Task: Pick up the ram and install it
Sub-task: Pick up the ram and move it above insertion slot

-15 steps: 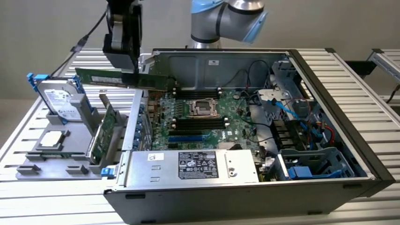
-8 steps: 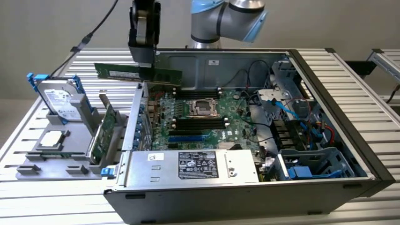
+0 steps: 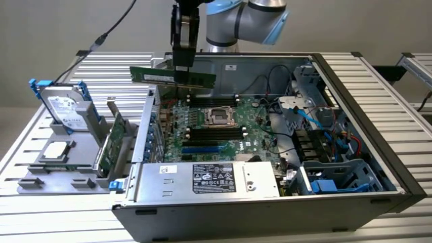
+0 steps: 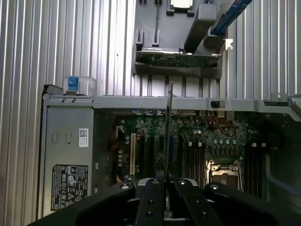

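The ram (image 3: 169, 77), a long thin green stick with a white label, hangs level in the air above the far left corner of the open computer case (image 3: 364, 152). My gripper (image 3: 182, 73) is shut on its middle from above. In the wrist view the ram (image 4: 168, 132) appears edge-on as a thin line running out from between my two black fingers (image 4: 186, 197). Below it lies the green motherboard (image 3: 212, 132) with its rows of long black memory slots (image 3: 214, 134) on either side of the processor socket (image 3: 219, 115).
A grey holder tray (image 3: 54, 172) at the exterior view's left carries a hard drive (image 3: 66, 112), a processor (image 3: 55, 150) and an upright green expansion card (image 3: 111, 139). The power supply (image 3: 209, 179) fills the case's near side. Cables and drive cages (image 3: 337, 174) crowd its right.
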Available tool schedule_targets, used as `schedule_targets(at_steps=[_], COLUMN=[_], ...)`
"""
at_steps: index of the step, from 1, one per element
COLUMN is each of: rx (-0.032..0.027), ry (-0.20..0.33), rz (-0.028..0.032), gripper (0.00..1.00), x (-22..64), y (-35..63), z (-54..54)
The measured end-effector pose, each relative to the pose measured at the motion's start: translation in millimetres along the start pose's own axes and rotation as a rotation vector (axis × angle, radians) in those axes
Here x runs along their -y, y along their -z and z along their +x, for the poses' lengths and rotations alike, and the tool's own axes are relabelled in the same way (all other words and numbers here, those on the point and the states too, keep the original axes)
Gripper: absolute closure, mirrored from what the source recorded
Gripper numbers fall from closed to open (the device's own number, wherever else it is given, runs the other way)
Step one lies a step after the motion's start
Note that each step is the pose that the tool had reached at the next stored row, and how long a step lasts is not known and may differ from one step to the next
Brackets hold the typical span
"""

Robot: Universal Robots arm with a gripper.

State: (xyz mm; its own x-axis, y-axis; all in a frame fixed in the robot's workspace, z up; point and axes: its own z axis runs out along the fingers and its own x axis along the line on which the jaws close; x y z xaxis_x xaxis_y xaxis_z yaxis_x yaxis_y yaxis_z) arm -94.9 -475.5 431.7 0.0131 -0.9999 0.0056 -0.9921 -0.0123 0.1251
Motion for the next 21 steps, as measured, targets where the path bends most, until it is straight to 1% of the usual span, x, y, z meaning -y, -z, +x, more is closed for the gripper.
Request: schedule_targets(at_steps=[3,7,10,13,14,15,21], rx=[0.0001,0.0000,-0.0001,0.0015,0.0033,0.0066,0.0331], ry=[0.000,0.000,0.000,0.002,0.002,0.002,0.006], rz=[0.0001,0.0000,0.0000,0.0005,0.0010,0.0019,0.0092], gripper=[0.86,0.86,0.86,0.86,0.86,0.86,0.86], x=[13.7,27.2,35.0,40.1,41.6,43.1,50.4], y=[-3.8,-9.2,-13.6,-16.8,-17.6,-18.2,-20.3], z=[-5.7,-11.8,-15.5,-18.2,-19.0,-19.8,-24.2])
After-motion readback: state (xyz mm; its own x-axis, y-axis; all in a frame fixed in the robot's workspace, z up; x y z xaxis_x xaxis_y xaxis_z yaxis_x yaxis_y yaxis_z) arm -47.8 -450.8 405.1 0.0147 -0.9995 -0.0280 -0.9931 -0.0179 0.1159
